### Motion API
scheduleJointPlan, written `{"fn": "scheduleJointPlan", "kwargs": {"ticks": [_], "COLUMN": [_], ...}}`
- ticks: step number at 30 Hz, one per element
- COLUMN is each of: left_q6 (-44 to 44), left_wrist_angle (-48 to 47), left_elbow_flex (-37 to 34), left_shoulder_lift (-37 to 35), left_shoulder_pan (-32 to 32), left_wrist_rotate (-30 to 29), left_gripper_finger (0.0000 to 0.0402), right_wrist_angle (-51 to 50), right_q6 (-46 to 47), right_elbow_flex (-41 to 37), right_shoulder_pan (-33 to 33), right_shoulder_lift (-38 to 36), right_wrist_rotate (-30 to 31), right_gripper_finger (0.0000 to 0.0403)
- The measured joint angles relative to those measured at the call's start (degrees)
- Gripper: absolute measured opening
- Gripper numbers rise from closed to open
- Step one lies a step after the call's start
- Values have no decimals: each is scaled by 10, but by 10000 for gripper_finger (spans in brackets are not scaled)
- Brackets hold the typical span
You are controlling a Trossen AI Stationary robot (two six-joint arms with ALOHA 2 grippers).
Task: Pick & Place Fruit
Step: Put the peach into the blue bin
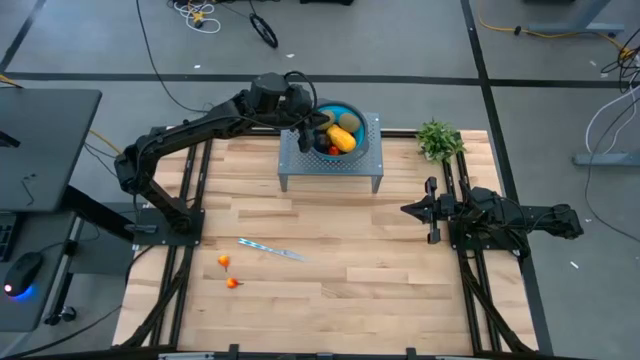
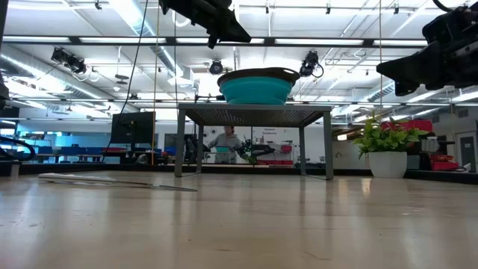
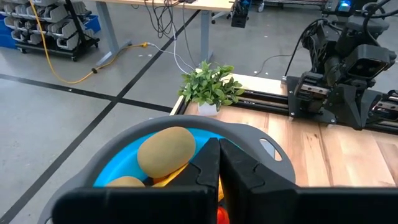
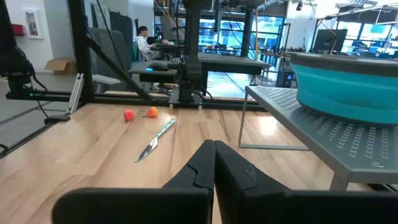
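High view: the left gripper (image 1: 308,133) is held over the blue bowl (image 1: 352,110) on the grey stand (image 1: 331,167), fingers pressed together with nothing between them. A yellow-orange fruit (image 1: 342,138) and a brown kiwi (image 1: 349,122) are seen in the bowl. Two small red-orange fruits (image 1: 228,272) lie on the table (image 1: 400,260), near a silvery knife (image 1: 271,248). The right gripper (image 1: 412,209) is parked at the right side, fingers closed, empty.

Low view: the bowl is seen atop the stand; a potted plant (image 2: 388,145) stands to the right.

Left wrist view: closed fingers (image 3: 211,168) are seen above the kiwi.

Right wrist view: closed fingers (image 4: 214,168) are pointed toward the knife and small fruits.
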Motion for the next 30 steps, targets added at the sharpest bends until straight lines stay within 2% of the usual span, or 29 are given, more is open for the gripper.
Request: {"fn": "scheduleJointPlan", "kwargs": {"ticks": [7, 20, 30], "left_q6": [-5, -3, -2], "left_wrist_angle": [0, -2, -22], "left_elbow_flex": [0, 1, 1], "left_shoulder_lift": [0, -14, -27], "left_shoulder_pan": [-7, -61, -65], "left_wrist_rotate": [10, 10, 9], "left_gripper_finger": [6, 4, 2], "right_wrist_angle": [0, 0, 0], "right_q6": [0, 0, 0], "right_elbow_flex": [0, 0, 0], "right_shoulder_pan": [0, 0, 0], "right_shoulder_lift": [0, 0, 0], "right_wrist_rotate": [0, 0, 0], "right_gripper_finger": [7, 7, 7]}}
